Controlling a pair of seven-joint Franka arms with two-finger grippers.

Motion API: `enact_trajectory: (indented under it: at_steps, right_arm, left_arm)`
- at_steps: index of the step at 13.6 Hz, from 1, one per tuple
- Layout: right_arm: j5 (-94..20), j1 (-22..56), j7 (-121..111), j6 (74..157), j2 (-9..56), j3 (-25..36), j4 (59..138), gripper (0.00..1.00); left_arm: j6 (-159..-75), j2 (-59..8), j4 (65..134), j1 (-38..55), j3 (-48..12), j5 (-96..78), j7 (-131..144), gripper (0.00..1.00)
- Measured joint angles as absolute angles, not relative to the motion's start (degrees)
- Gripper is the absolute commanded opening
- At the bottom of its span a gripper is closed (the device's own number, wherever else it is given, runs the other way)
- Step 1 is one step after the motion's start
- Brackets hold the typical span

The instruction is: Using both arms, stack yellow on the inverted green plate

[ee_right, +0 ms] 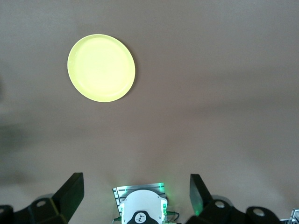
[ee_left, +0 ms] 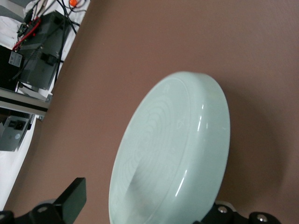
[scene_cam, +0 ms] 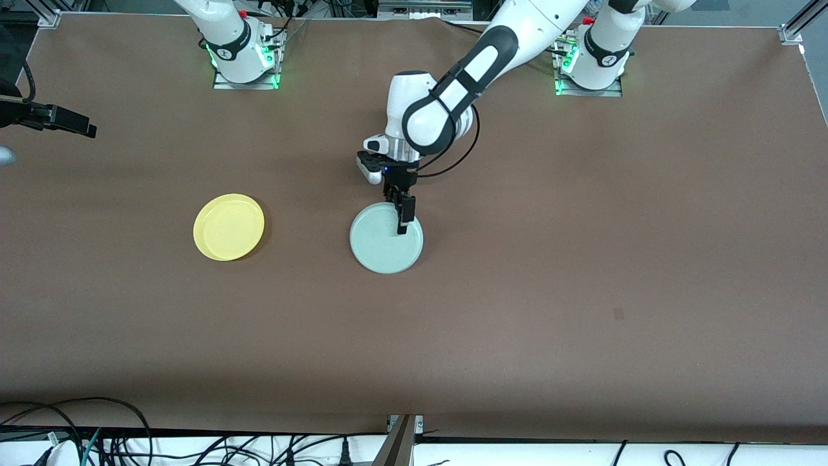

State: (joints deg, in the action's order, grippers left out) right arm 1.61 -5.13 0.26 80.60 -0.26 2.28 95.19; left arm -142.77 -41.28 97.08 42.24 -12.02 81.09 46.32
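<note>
The pale green plate [scene_cam: 381,243] lies upside down near the table's middle, flat underside up. My left gripper [scene_cam: 401,217] is low over the plate's edge nearest the robots. In the left wrist view the plate [ee_left: 173,135] sits between the spread fingers [ee_left: 72,200], with a gap showing beside one finger, so the gripper [ee_left: 145,203] is open. The yellow plate [scene_cam: 228,226] lies rim up beside the green one, toward the right arm's end. My right gripper [ee_right: 135,184] is open and empty, held high at its own end of the table. The yellow plate [ee_right: 101,68] shows in its wrist view.
The two arm bases [scene_cam: 244,61] [scene_cam: 590,65] stand along the table's edge nearest the robots. A dark object [scene_cam: 55,120] juts in at the right arm's end. Cables [scene_cam: 97,440] hang below the edge nearest the front camera.
</note>
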Motion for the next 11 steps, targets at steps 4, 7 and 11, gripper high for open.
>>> enact_trajectory:
  at_steps: [4,7,11]
  right_arm:
    - [1.61,-5.13,0.26,80.6,-0.26,2.28,95.19,1.0]
    - [1.61,-5.13,0.26,80.59,-0.26,2.28,95.19,1.0]
    - [1.61,-5.13,0.26,80.59,-0.26,2.28,95.19,1.0]
  left_arm:
    - [-134.58,-41.06,99.84,44.48,-11.8,81.09,42.73,1.0]
    - [-134.71,-39.52,103.5,41.25,-11.64,81.08,36.02,1.0]
    - [-134.67,-35.16,109.77,39.91,-11.57,81.08,30.24,1.0]
